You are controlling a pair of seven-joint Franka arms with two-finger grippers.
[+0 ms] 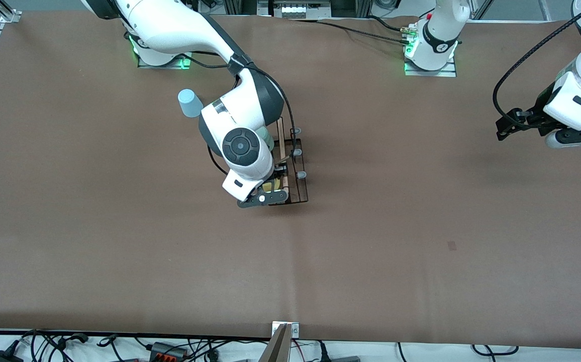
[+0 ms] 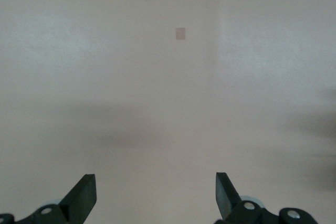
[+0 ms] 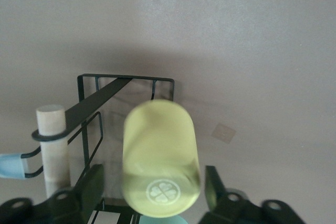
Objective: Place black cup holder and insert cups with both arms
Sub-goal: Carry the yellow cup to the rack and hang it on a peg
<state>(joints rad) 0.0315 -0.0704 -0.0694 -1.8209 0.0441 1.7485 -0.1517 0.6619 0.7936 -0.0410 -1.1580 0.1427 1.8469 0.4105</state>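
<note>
Spread apart on both arms, the jaws grip nothing: in the right wrist view the fingers [image 3: 90, 187] stand clear on each side of the yellow cup [image 3: 160, 163], and in the left wrist view we see only bare table [image 2: 157, 103] between the two tips.

We go from the largest thing down. On the table, near its middle and a little toward the right arm's end, stands the black cup holder [image 1: 298, 173], with its pale wooden rod [image 1: 282, 151] along the top. The right gripper [image 1: 266, 197] hangs over the end of the holder that is nearest to the front camera. The left gripper [image 1: 524, 123] waits in the air over the left arm's edge of the table. The yellow cup sits upside down, bottom up, on the holder. A mint cup [image 1: 267, 136] shows on the holder, mostly hidden by the right arm. A pale blue cup [image 1: 189, 102] stands alone on the table, nearer to the right arm's base.

We judge that the yellow cup is just being let go. The next move calls for drawing the right gripper away from the holder, so that the fingers do not drag the cup off, and then a reach for the blue cup.
</note>
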